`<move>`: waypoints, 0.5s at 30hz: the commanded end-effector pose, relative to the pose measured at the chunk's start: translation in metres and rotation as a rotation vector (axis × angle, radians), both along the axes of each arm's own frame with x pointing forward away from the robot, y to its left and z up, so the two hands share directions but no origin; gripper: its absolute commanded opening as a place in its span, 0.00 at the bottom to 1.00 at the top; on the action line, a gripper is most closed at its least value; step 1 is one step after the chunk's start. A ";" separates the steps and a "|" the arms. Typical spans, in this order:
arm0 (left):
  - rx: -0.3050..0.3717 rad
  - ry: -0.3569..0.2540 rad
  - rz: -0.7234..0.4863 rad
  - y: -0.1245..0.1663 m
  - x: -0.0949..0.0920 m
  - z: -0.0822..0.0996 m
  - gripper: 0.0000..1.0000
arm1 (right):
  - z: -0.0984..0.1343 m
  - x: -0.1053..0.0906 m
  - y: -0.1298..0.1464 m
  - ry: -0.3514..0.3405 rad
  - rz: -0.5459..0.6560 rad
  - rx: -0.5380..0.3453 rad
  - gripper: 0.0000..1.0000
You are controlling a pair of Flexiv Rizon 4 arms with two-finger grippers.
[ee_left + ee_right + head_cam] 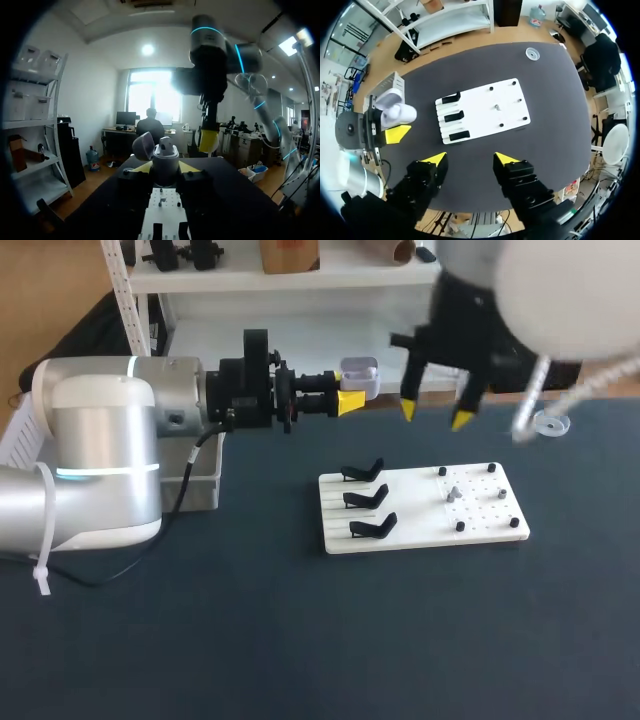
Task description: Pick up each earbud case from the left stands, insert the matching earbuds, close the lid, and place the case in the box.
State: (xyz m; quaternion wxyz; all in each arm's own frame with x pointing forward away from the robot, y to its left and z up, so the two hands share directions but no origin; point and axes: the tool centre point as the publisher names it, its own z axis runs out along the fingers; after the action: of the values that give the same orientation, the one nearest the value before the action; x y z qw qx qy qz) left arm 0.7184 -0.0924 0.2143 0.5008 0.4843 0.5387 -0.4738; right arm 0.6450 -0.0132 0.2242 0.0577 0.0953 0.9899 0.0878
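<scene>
Earbud case point(360, 375), a pale rounded plastic one with its lid flipped open, is up in the air, pinched from both sides by the left gripper point(348, 388), past the back-left corner of the board.

Big to small: the dark slate tabletop point(300, 640) carries everything. The chunky silver-and-black left arm point(100, 450) reaches across sideways, and I'd guess that's to present the case mouth-up to the other arm for loading. The right gripper point(435, 415) hangs just beside the case, fingers spread wide with nothing between them, so it looks ready to fetch something. Behind the left arm sits a light grey open box point(208, 478), probably the drop-off. The flat white rectangular board point(420, 530) has three black curved stands point(366, 498) on its left half, none holding a case, and small black pegs point(460, 526) on the right. The tiny grey bits point(452, 493) there could be the earbuds, too small to tell.

Views: the left wrist camera shows the lid tipped off to one side, with a yellow tip of the right gripper just ahead. The right wrist camera looks straight down and gives the full board layout plus its own wide gap. The head camera shows both arms together.
</scene>
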 end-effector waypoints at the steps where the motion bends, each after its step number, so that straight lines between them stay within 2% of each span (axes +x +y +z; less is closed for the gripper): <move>1: -0.001 -0.001 0.004 0.000 -0.001 0.000 0.00 | -0.018 -0.010 -0.027 -0.193 -0.012 0.243 0.95; 2: -0.001 -0.001 0.004 0.000 -0.001 0.000 0.00 | -0.022 -0.010 -0.029 -0.190 -0.026 0.236 1.00; 7: -0.001 -0.001 0.004 0.000 -0.001 0.000 0.00 | -0.042 -0.011 -0.032 -0.170 -0.011 0.193 1.00; 11: -0.001 -0.001 0.004 0.000 -0.001 0.000 0.00 | -0.063 -0.008 -0.036 -0.115 0.001 0.192 1.00; 15: -0.001 -0.001 0.004 0.000 -0.001 0.000 0.00 | -0.063 -0.008 -0.036 -0.115 0.001 0.192 1.00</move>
State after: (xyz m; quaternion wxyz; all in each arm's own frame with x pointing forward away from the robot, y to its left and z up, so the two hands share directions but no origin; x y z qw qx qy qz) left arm 0.7184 -0.0924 0.2143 0.5008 0.4843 0.5387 -0.4739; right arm 0.6399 -0.0469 0.1641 0.0934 0.0944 0.9758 0.1739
